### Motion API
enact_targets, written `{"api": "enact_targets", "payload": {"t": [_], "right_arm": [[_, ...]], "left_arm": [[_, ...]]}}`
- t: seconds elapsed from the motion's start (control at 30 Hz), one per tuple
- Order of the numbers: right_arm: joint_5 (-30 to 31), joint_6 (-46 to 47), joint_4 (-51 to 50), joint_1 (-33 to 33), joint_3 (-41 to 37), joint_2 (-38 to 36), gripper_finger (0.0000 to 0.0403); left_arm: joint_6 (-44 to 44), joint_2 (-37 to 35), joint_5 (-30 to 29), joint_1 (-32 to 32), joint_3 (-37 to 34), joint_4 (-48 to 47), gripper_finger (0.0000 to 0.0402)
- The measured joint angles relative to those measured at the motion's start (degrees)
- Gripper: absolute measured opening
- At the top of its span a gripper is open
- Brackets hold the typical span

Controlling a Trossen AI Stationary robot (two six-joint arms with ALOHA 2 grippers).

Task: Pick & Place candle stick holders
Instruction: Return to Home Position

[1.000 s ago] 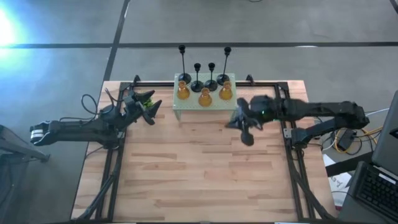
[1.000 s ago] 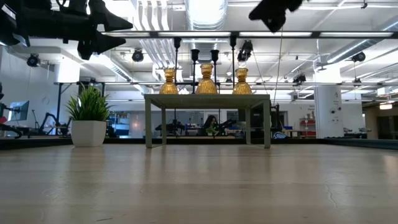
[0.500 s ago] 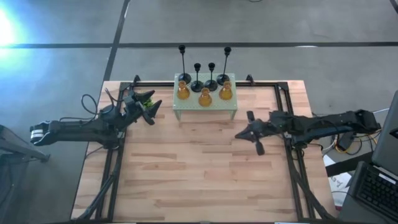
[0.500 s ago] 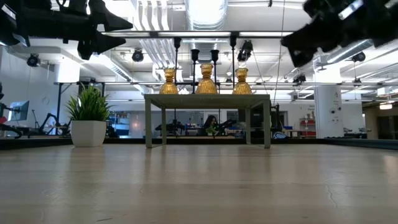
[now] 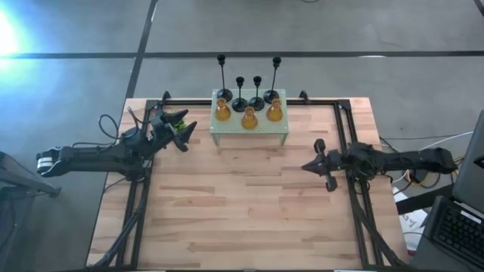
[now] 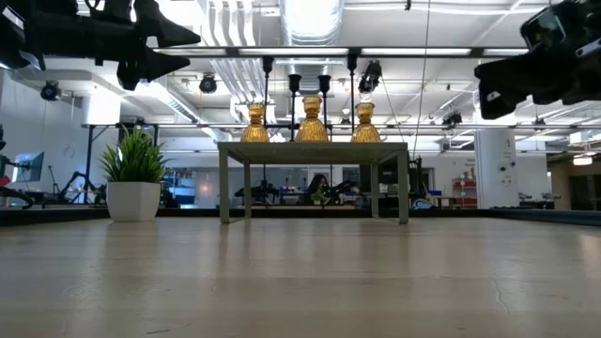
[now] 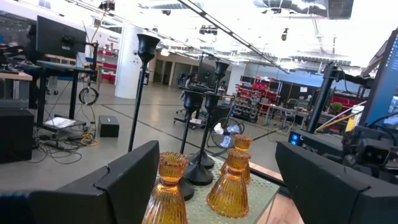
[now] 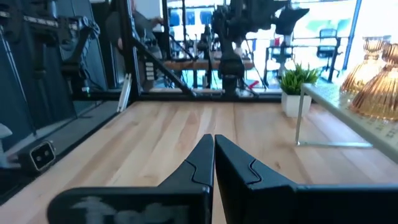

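Observation:
The candle stick holders stand on a pale green perforated stand (image 5: 249,133) at the table's far middle. Three amber glass ones (image 5: 249,118) form the front row on their bases, and several black stemmed ones (image 5: 240,94) stand behind. In the left wrist view the amber holders (image 7: 229,180) show ahead of the open fingers. My left gripper (image 5: 181,128) hovers open and empty at the far left, pointing toward the stand. My right gripper (image 5: 305,168) is shut and empty, level above the table near its right side, pointing left (image 8: 214,140).
A small potted plant (image 6: 134,183) stands left of the stand, under my left gripper. Black frame rails (image 5: 352,189) run along the table's left and right sides. A laptop (image 5: 461,227) and cables lie beyond the right edge. Bare wood (image 5: 242,204) fills the middle and near part.
My right gripper has come down from high near the stand's right end and drawn back toward the table's right edge. It has tipped from slanting down to level and has stayed shut. The holders and the stand have not moved.

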Motion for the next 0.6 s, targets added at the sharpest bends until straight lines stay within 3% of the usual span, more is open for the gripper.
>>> {"api": "enact_targets", "payload": {"t": [0.27, 0.6], "right_arm": [[-0.01, -1.20, -6.45, 0.00, -0.01, -10.14, 0.0008], [-0.01, -1.14, -10.92, 0.00, -0.01, -15.77, 0.0008]], "left_arm": [[0.00, -0.02, -0.02, 0.00, 0.00, 0.00, 0.0326], [0.00, -0.02, 0.00, -0.02, 0.00, 0.02, 0.0326]]}}
